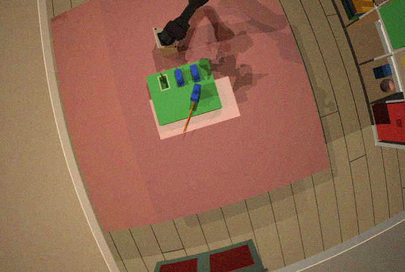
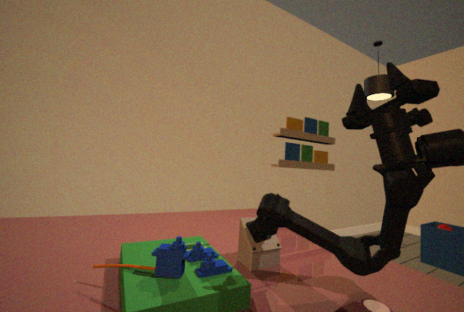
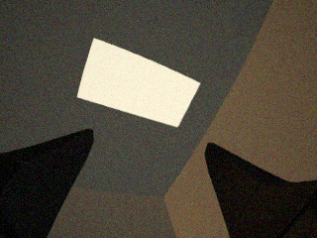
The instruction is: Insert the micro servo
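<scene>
On the green deck, a flat slab resting on a pale rectangular sheet over the pink mat, the loose micro servo stands by itself near the deck's middle. It is a boxy blue block with a stubby shaft on top, and its thin orange cable runs straight out past the deck's edge. The marked empty pocket, a dark rectangular recess with a pale outline, lies toward one corner of the deck, well apart from the loose servo. Two seated servos sit side by side just beside the pocket. The matte black arm folds low from its base, then rises; its gripper points up at the ceiling, far above the deck, the wedge-shaped fingers spread wide with nothing between them.
</scene>
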Robot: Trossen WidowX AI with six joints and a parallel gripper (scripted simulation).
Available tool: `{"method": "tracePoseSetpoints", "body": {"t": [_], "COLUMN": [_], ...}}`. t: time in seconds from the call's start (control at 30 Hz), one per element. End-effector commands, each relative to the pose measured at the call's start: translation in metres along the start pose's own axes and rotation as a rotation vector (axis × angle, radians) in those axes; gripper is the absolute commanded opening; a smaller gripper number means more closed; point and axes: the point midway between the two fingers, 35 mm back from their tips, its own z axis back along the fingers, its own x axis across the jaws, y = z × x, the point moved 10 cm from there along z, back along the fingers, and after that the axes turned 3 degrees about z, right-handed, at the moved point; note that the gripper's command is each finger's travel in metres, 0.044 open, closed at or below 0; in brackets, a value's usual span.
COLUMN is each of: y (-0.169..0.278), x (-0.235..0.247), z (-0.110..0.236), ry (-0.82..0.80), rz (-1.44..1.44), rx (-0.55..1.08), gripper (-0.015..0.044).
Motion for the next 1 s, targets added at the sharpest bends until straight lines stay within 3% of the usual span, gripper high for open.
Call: {"method": "tracePoseSetpoints", "body": {"t": [0.0, 0.97], "y": [0.001, 0.141], "x": [0.0, -0.011], "z": [-0.001, -0.074], "ry": [0.0, 0.032], "rz": [0.004, 0.464], "rx": [0.005, 0.736], "gripper": [0.0426, 0.044]}}
